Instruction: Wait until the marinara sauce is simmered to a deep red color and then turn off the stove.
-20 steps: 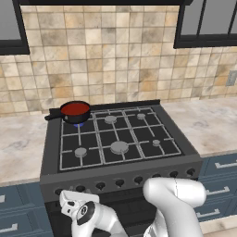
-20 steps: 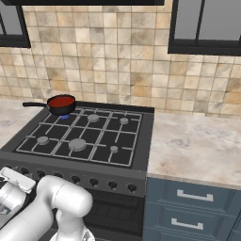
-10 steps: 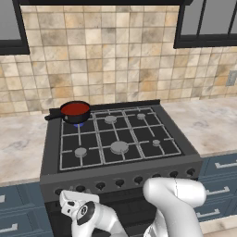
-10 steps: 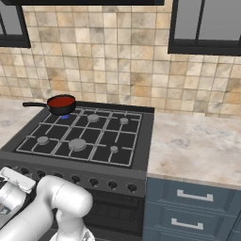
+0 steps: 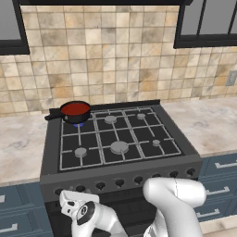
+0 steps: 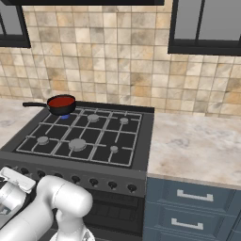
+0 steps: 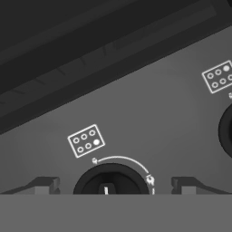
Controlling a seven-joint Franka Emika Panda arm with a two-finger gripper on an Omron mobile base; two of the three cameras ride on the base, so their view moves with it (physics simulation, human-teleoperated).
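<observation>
The marinara sauce (image 5: pixel 75 109) (image 6: pixel 61 101) is a smooth red disc in a small black long-handled saucepan (image 5: pixel 69 116) on the back left burner of the stove (image 5: pixel 130 135) (image 6: pixel 96 137). A small blue flame (image 5: pixel 77 124) shows under the pan. My gripper (image 7: pixel 113 186) is low in front of the stove's front panel and stands open. Its fingertips (image 7: pixel 43 185) flank a dark knob (image 7: pixel 111 179) without touching it. The white hand (image 5: pixel 73 202) (image 6: pixel 14 182) sits by the left end of the knob row (image 5: pixel 139 179).
Beige stone counters (image 5: pixel 18 143) (image 6: pixel 197 141) lie on both sides of the stove, with blue-grey drawers (image 6: pixel 188 212) below. A tiled wall (image 5: pixel 115 55) rises behind. A second knob (image 7: pixel 225 130) sits to the right of the one at my fingers.
</observation>
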